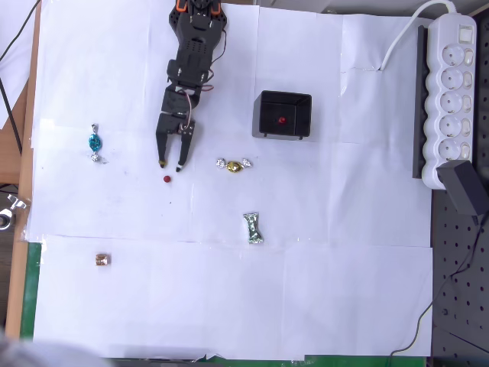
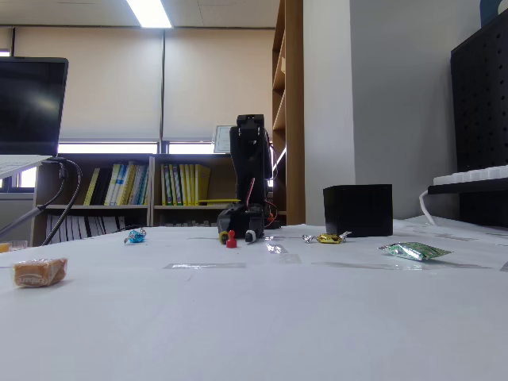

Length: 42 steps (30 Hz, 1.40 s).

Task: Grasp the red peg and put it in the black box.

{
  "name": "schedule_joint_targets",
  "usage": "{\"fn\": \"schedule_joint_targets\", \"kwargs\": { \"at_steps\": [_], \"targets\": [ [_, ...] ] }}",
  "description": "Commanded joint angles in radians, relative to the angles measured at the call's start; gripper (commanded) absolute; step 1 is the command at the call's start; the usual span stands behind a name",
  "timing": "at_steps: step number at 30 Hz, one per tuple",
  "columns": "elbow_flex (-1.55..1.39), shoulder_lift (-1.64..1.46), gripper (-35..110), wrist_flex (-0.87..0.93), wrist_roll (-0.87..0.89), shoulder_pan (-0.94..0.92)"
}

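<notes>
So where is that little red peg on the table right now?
In the overhead view the red peg lies on the white paper just below the open tool, left of the gold candy.

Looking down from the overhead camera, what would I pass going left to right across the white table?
Blue candy → caramel-coloured candy → red peg → gold candy → green candy → black box holding a second red peg → white power strip.

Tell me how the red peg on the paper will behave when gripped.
The red peg looks tiny beside the open end effector, so it is probably light and easily knocked. In the fixed view it stands upright, so a nudge may tip it.
</notes>
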<state>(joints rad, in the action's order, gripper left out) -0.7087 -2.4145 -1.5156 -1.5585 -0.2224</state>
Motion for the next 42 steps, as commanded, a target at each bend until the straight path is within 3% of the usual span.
{"fn": "schedule_joint_targets", "kwargs": {
  "at_steps": [1, 10, 19, 21, 42],
  "targets": [
    [-0.067, -0.018, 19, -0.015, 0.0, -0.015],
    [-0.071, 0.003, 27, 0.029, -0.002, -0.021],
    [-0.015, 0.147, 34, 0.261, -0.071, -0.025],
    [-0.023, 0.149, 45, 0.262, -0.071, -0.023],
    [-0.115, 0.089, 45, 0.245, -0.074, -0.025]
  ]
}}
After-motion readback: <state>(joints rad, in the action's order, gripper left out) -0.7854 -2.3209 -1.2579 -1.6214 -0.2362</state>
